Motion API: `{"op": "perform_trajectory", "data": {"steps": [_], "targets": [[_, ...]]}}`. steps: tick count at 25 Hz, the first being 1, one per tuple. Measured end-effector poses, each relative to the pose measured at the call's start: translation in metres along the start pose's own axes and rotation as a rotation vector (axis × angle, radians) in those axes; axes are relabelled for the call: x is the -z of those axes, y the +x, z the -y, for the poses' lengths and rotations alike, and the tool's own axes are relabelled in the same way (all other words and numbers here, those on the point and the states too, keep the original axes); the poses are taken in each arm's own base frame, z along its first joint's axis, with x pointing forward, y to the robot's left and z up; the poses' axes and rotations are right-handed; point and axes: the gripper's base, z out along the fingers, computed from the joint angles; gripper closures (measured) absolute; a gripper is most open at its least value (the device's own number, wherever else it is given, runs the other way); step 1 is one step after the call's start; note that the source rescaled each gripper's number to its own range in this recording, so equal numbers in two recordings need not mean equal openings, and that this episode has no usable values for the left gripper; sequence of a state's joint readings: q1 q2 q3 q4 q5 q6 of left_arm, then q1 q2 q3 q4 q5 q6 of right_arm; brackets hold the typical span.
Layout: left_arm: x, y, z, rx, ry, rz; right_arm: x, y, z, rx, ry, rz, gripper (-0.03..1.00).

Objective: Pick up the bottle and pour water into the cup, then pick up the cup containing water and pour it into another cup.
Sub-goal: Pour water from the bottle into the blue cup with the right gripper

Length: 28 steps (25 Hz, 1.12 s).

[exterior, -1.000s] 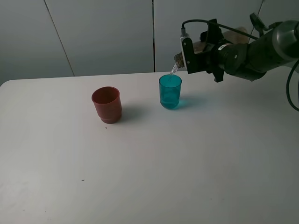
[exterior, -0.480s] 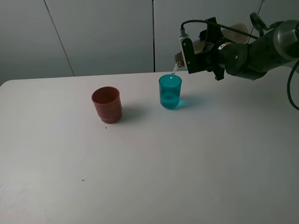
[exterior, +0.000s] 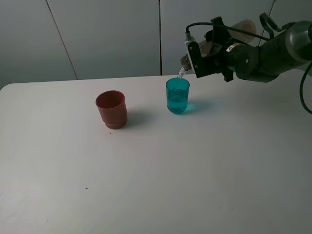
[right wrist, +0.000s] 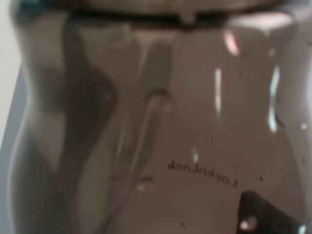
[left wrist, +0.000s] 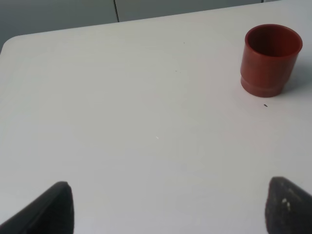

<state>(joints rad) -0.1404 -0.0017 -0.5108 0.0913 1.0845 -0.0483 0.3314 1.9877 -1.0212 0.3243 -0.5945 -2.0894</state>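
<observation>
Surface (exterior: 146,185), white, fills the foreground. Farther in, the red-brown cup (exterior: 111,109) stands upright, the left hand (left wrist: 170,209) spread wide and well apart from it. Beyond, to the right, the teal cup (exterior: 177,95) holds water. Above its rim the right hand (exterior: 207,51) pinches the bottle (exterior: 242,25), tipped neck-down, and a thin stream (exterior: 181,72) falls in.

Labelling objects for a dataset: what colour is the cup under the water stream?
The cup is translucent teal-blue, clearest in the exterior high view.
</observation>
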Motion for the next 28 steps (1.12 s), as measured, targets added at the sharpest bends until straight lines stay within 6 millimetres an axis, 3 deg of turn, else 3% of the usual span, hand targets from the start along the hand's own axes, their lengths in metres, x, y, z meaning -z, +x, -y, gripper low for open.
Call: {"op": "perform_trajectory", "data": {"steps": [28], "targets": [[0.0, 0.0, 0.0, 0.0, 0.0, 0.0, 0.0003, 0.0, 0.0095, 0.064, 0.102, -0.003, 0.97]]}}
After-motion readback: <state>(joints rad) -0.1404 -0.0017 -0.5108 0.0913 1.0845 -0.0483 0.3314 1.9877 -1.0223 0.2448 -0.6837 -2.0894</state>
